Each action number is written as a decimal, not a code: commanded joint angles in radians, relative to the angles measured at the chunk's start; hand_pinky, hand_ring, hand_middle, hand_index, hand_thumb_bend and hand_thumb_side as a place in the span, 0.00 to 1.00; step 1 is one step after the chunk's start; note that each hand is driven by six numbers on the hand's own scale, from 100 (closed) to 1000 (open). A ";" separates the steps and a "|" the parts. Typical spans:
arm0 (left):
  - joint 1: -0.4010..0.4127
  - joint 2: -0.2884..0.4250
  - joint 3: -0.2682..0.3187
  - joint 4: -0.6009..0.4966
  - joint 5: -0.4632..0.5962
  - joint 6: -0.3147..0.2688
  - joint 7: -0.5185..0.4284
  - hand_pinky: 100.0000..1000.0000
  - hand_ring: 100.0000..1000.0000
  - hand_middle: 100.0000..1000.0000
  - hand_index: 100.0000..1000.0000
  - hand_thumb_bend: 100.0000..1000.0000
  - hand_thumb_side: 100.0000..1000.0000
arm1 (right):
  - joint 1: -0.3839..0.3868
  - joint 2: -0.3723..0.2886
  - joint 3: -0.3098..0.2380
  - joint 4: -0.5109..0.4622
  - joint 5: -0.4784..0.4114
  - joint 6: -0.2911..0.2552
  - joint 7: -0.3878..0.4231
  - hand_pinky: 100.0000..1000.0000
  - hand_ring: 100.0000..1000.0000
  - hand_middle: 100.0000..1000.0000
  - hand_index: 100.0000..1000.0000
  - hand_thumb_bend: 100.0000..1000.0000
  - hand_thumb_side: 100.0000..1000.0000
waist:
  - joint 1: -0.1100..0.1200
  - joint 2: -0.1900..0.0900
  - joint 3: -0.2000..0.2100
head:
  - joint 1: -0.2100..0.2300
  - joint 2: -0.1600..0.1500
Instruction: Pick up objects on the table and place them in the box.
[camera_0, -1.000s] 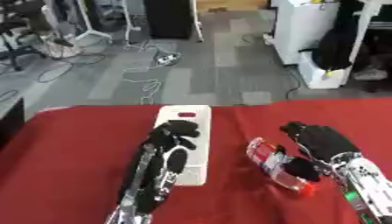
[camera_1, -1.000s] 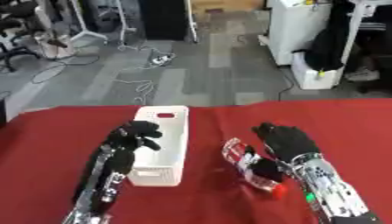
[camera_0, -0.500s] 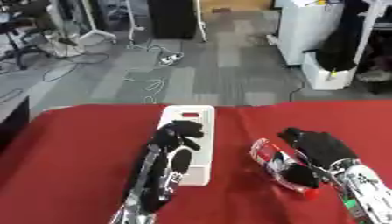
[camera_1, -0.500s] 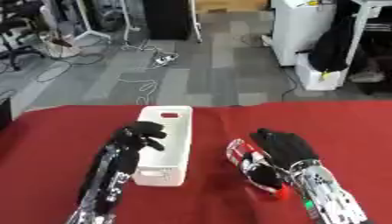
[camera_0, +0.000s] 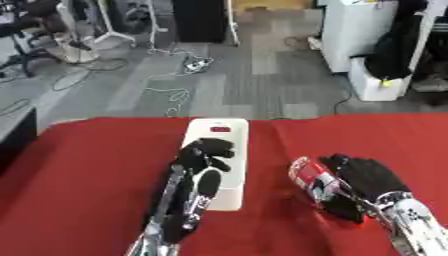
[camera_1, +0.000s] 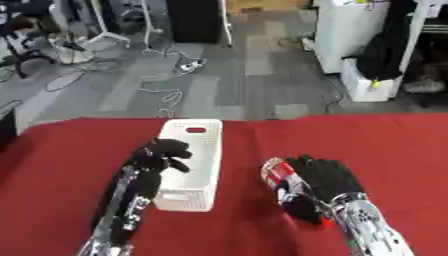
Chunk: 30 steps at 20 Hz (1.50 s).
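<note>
Left hand: left hand (camera_1: 160, 154) hovers above the left side of the box, fingers half curled in the air. It isn't bracing the box.
Box: white box (camera_1: 198, 150), a long slotted plastic basket, lying lengthwise on the red table (camera_1: 70, 150) left of centre. The inside looks empty from here. It looks light and likely to skid on the cloth if bumped.
Object: clear plastic bottle with a red-and-white label (camera_0: 308, 178), just right of the box, apart from it, tucked in the right hand and close above the cloth. It has a shiny printed label. My guess is it's light, slick and easily dented.
Right hand: right hand (camera_0: 367, 179) is wrapped round the bottle's far side, fingers curled onto it, thumb on the near side.
Where to hold: across the middle of its body, fingers opposing the thumb, so the glossy surface doesn't slide out on the way over the rim.
</note>
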 joint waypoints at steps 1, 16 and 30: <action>-0.010 0.007 -0.002 -0.016 0.000 -0.002 -0.006 0.49 0.65 0.63 0.72 0.31 0.85 | -0.010 -0.001 -0.006 -0.025 0.021 -0.001 -0.003 0.35 0.51 0.71 1.00 0.00 1.00 | -0.001 -0.011 0.003 | -0.004 -0.013; -0.006 0.005 0.000 -0.016 -0.008 0.000 -0.018 0.50 0.66 0.64 0.72 0.41 0.77 | -0.022 -0.001 -0.004 0.001 0.056 -0.004 0.059 0.30 0.45 0.70 1.00 0.00 0.92 | 0.001 -0.009 0.006 | -0.031 -0.009; -0.004 0.001 0.004 -0.016 -0.014 0.002 -0.021 0.51 0.66 0.64 0.72 0.40 0.78 | -0.016 -0.008 -0.011 -0.021 0.039 0.012 0.014 0.31 0.43 0.71 1.00 0.00 0.85 | 0.004 -0.002 0.007 | -0.056 -0.008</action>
